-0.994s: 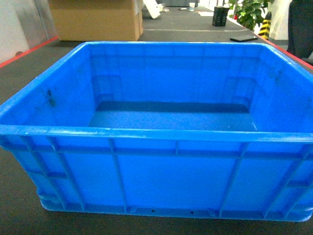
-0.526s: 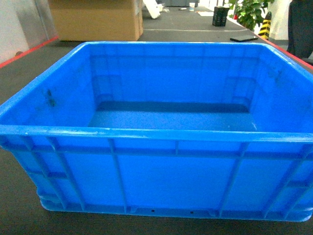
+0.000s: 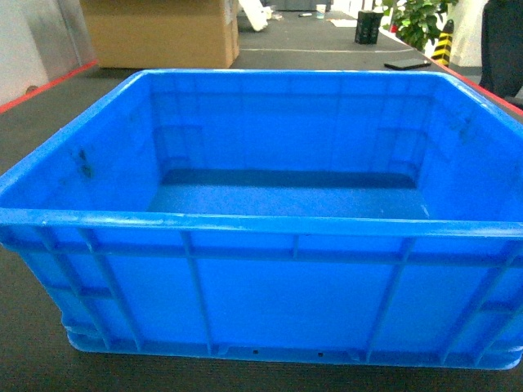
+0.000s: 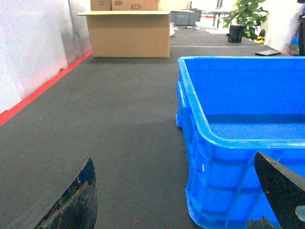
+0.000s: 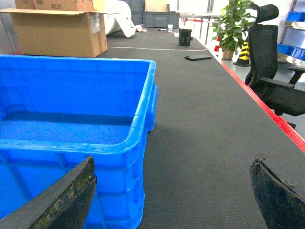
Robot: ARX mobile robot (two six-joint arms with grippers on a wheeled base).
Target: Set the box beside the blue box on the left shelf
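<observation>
Here the box (image 3: 270,245) is seen unheld on the floor (image 4: 119,119) | left pincer (image 4: 190,200) and right pincer (image 5: 171,191) are spread wide, empty | opposite side rims should be gripped evenly.

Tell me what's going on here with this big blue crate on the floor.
A two-armed mobile robot is lined up in front of an empty, open-topped blue box that sits on dark matting. The left gripper is open at the box's near left corner, and the right gripper is open at its near right corner. Neither is touching the box yet, so it has not been picked up. A shelf shows far off in the right wrist view; a cardboard box stands farther back.
</observation>
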